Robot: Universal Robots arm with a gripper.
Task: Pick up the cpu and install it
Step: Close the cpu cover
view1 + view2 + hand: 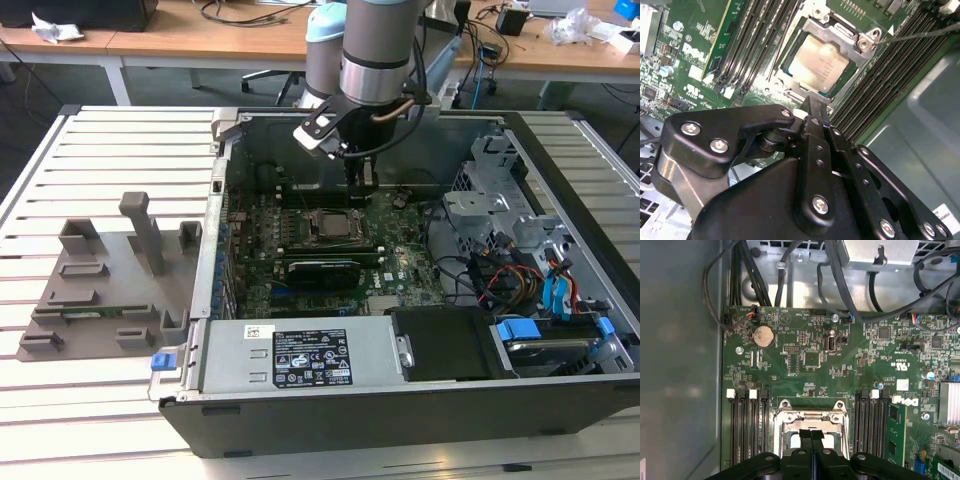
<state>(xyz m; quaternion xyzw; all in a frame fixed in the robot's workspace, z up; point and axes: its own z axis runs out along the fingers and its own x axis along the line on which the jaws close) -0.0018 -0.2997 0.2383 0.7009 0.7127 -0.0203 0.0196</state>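
Note:
The cpu (817,62), a silvery square chip, lies in the silvery metal socket frame (840,35) on the green motherboard (810,370) inside the open computer case (400,410). My gripper (360,180) hangs just above the board at the socket's far side. Its two black fingers are pressed together with nothing between them, as both wrist views show. In the first wrist view the gripper (811,432) covers the middle of the socket frame (812,415). In the second wrist view the gripper (812,102) sits at the edge of the socket.
A grey plastic tray (110,280) with upright posts stands on the slatted table at the exterior view's left. Memory slots (745,425) flank the socket. A power supply (300,360), drive cage (500,200) and loose cables (500,275) crowd the case.

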